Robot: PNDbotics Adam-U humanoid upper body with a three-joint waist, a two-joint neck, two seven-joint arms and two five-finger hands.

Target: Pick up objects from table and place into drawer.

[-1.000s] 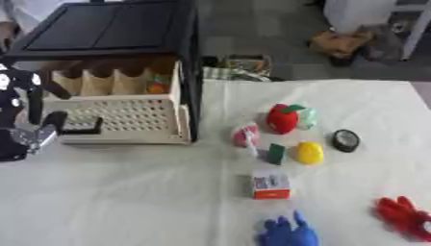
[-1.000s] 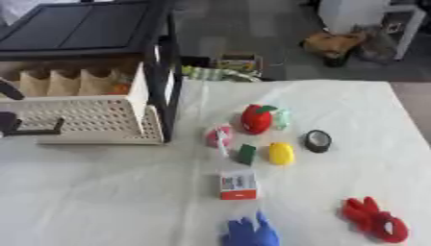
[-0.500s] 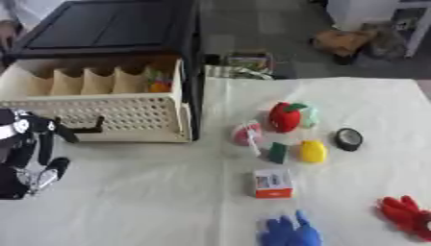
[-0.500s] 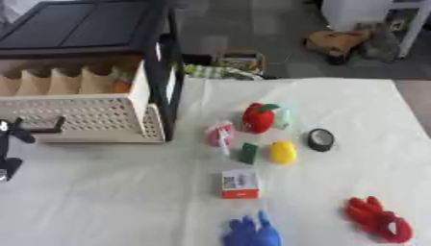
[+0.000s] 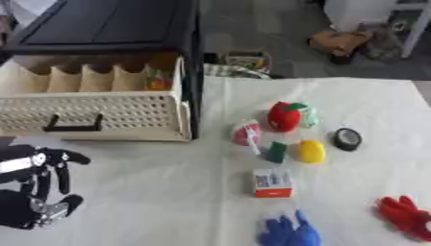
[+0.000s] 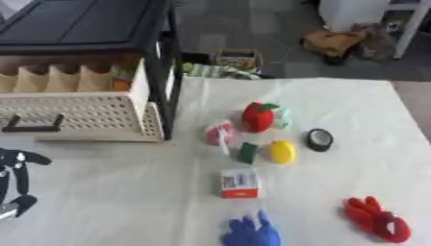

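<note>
I have the counter [image 5: 126,192], draped in white cloth, with the black cabinet [image 5: 101,29] at its far left corner and the cream drawer [image 5: 93,113] pulled open toward me. Something orange [image 5: 158,82] already sits in the drawer's right-hand compartment, so I judge the task barely begun.

Nearly everything is left out on the cloth, mid-counter and to the right: the red apple toy [image 5: 285,116], a pink-and-white piece [image 5: 246,133], a dark green block [image 5: 275,151], the yellow lemon-like piece [image 5: 310,151], a black roll [image 5: 346,139], and nearer me the small white-and-red box [image 5: 272,183]. Along the near edge lie a blue glove-shaped toy [image 5: 289,232] and a red one [image 5: 407,217] toward the near right corner.

My left hand [image 5: 33,187] hovers at the near left edge, fingers relaxed and holding nothing (well apart from every object). The right hand is out of view.
</note>
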